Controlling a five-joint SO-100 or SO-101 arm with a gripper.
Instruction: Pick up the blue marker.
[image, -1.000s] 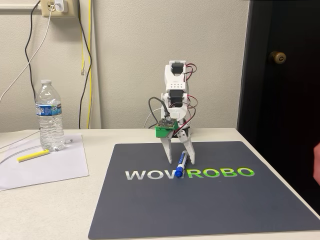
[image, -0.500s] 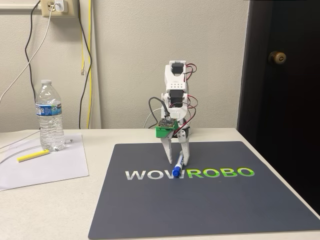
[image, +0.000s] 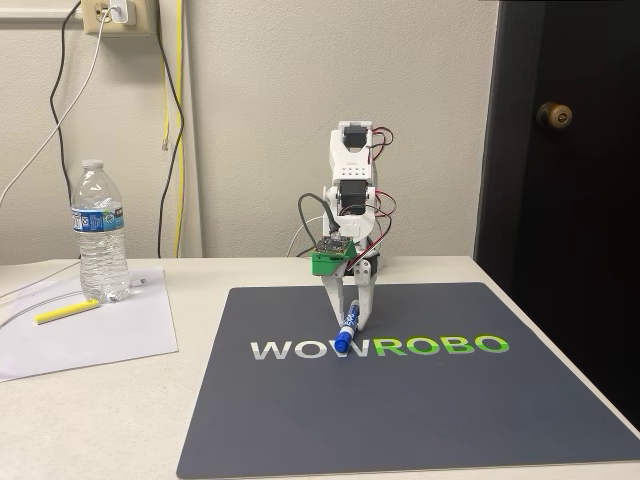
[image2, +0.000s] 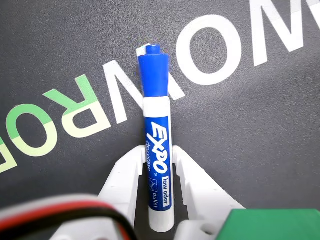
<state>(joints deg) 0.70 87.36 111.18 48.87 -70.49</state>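
Landmark: dark grey WOWROBO mat (image: 420, 410), lying flat on a beige table (image: 90, 430); white "WOW" and green "ROBO" lettering across its middle in the fixed view, the same letters upside down in the wrist view.

Blue marker (image: 345, 329): over the mat's lettering, at the last W of "WOW", tilted, blue cap lowest and toward the camera. In the wrist view the marker (image2: 157, 150) shows a white barrel, a blue "EXPO" label and a blue cap pointing away over the mat.

Gripper (image: 350, 318): white two-finger claw, pointing down at the mat, clenched on the marker's barrel; in the wrist view the fingers (image2: 125, 172) press it from both sides. Whether the cap touches the mat cannot be told.

Arm (image: 350, 190): white, green wrist block, red and black wires, standing at the mat's far edge.

Left of the mat: white paper sheet (image: 110, 325) bearing a yellow highlighter (image: 66, 312); clear water bottle (image: 99, 232), upright, at the sheet's far edge.

Behind the mat: off-white wall, wall outlet (image: 112, 14) with hanging cables (image: 170, 130), black, white and yellow. Right of the mat: dark door (image: 560, 200) with a brass knob (image: 556, 114).
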